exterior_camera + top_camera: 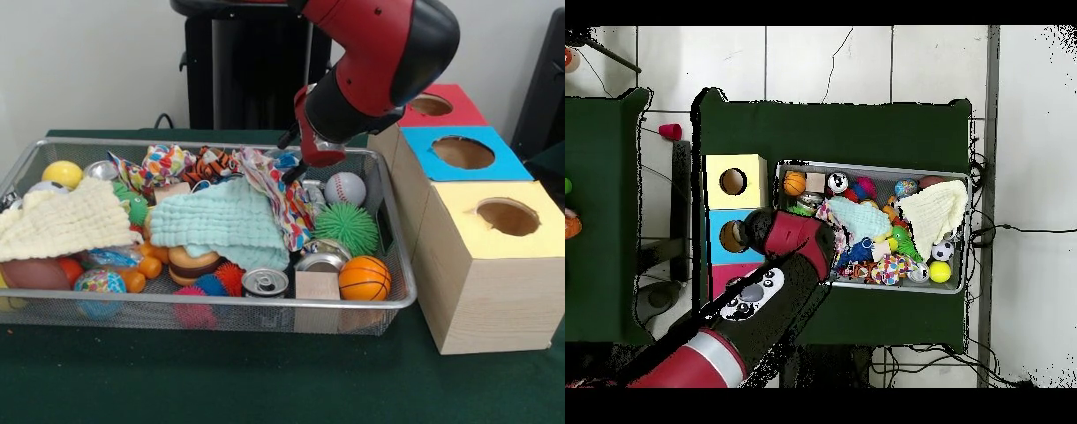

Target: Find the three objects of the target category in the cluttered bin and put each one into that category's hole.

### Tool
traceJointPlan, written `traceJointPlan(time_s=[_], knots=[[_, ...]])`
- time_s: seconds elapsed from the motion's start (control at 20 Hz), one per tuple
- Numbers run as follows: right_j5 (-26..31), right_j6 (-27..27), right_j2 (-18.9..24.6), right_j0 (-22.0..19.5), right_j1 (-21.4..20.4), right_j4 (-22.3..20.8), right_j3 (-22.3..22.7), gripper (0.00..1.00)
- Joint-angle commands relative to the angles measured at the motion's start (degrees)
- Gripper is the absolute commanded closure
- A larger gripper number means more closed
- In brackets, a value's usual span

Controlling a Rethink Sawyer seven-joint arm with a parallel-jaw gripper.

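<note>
The red and black arm's gripper (296,168) hung over the silver wire-mesh bin (399,300); its state I cannot tell. It seemed mid-search: no clear plastic bottle showed. Next, probably shifting cloths; the blue-topped box's round hole (463,152) lay at three o'clock.

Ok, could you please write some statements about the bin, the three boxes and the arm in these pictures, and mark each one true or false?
1. The blue-topped box stands between the red-topped box and the yellow-topped box. True.
2. The bin is a solid plastic tub. False: it is a silver wire-mesh basket.
3. A pale green cloth lies over part of the toys in the bin. True.
4. The small basketball sits in the yellow-topped box's hole. False: it lies in the bin, in the corner near that box.
5. The robot arm hangs over the bin's end nearest the boxes. True.
6. The spiky green ball lies on the table outside the bin. False: it lies in the bin, below the baseball.
</note>
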Motion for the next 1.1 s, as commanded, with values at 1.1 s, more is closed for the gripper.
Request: traceJointPlan(time_s=[1.1], knots=[[2.2,4.0,12.7,-3.0,0.0,0.1,0.2,0.00]])
